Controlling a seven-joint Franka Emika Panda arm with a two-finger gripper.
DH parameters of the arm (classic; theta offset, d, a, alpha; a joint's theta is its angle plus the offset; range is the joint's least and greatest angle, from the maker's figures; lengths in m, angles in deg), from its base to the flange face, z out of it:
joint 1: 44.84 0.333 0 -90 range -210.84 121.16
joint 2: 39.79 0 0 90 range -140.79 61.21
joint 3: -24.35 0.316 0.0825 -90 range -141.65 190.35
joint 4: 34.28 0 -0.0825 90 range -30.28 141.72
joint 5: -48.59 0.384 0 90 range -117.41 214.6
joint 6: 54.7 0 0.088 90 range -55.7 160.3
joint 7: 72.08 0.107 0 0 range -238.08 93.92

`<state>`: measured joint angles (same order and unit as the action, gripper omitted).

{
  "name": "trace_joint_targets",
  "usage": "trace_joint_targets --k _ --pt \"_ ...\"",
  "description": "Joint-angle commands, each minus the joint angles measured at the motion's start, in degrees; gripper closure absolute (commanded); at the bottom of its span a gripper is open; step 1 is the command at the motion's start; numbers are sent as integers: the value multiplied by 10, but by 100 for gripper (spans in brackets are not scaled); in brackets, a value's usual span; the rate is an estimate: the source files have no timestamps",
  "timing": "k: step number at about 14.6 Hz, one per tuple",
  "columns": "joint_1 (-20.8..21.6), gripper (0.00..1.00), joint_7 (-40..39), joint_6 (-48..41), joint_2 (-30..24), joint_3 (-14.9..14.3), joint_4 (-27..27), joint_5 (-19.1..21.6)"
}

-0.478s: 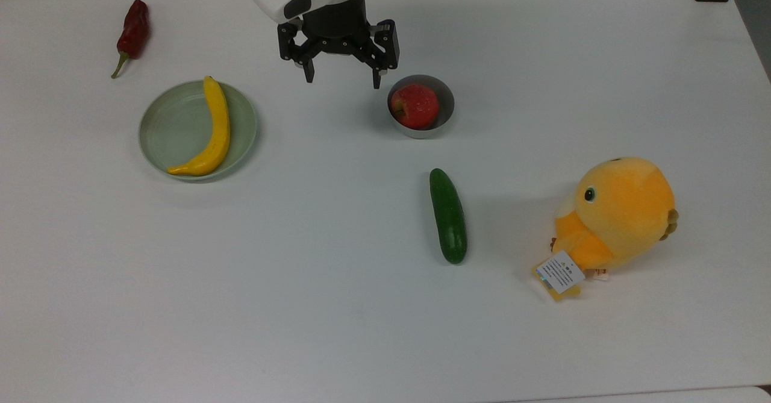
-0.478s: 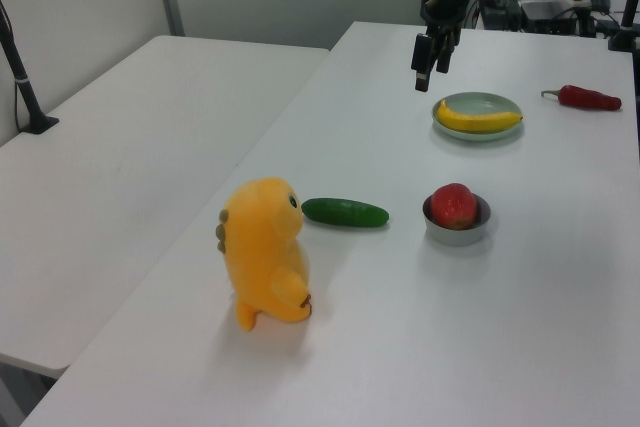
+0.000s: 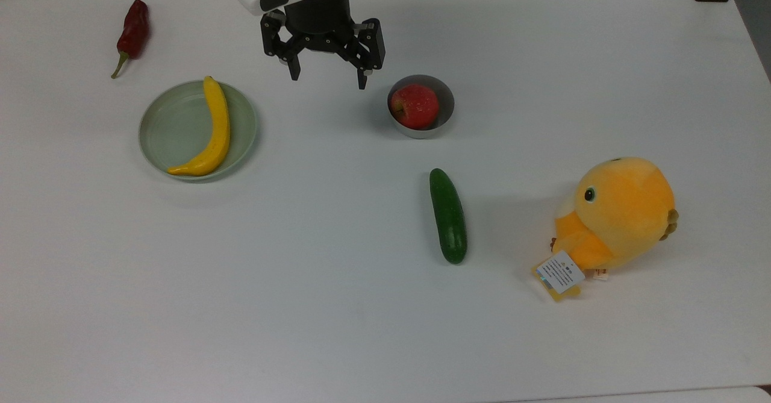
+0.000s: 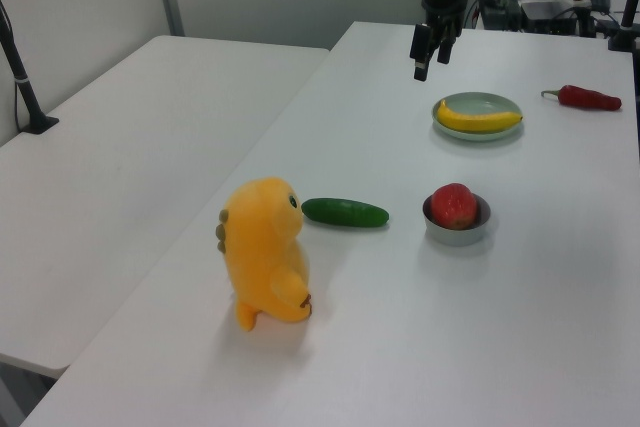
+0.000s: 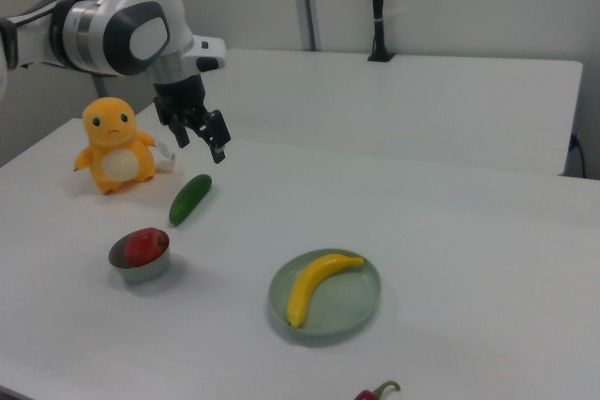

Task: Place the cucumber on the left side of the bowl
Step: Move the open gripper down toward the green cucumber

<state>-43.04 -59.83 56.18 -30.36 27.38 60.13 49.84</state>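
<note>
Top view, with left and right views of the same table. The gripper [image 3: 328,81] is hanging above the tabletop with its two fingers spread apart and holding nothing; it is sitting at about 10 o'clock from the bowl [image 3: 444,99] and at about 2 o'clock from the green plate [image 3: 162,132]. The cucumber [image 3: 448,215] is lying flat on the white table [image 3: 301,306], at about 6 o'clock from the bowl and well apart from it, its long axis running nearly 12 to 6 o'clock in the top view. The grey metal bowl is holding a red apple [image 3: 414,105]. A banana [image 3: 212,131] is resting on the plate, a dark red chili pepper [image 3: 132,32] is lying at about 11 o'clock from the plate, and a yellow plush chick [image 3: 614,216] is standing at about 3 o'clock from the cucumber, near it but not touching.

Judged from this layout, the task is sitting at its opening step: the cucumber is untouched and the reach toward it is not yet made. The next move is calling for travel toward 5 o'clock past the bowl, fingers set across the cucumber's narrow width near its middle, and a descent that avoids the plush chick. The bare table at the bowl's 9 o'clock, in the top view, is offering a landing spot.
</note>
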Motion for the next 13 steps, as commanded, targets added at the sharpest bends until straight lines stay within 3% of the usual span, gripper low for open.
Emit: trace_joint_targets --k 1,5,10,13 --pt "1 0 1 -19 -5 -1 -6 3" --pt "-9 0 -1 -19 -34 0 31 2" --pt "-4 0 -5 -10 -35 4 60 3" --pt "6 0 4 100 4 15 61 4"
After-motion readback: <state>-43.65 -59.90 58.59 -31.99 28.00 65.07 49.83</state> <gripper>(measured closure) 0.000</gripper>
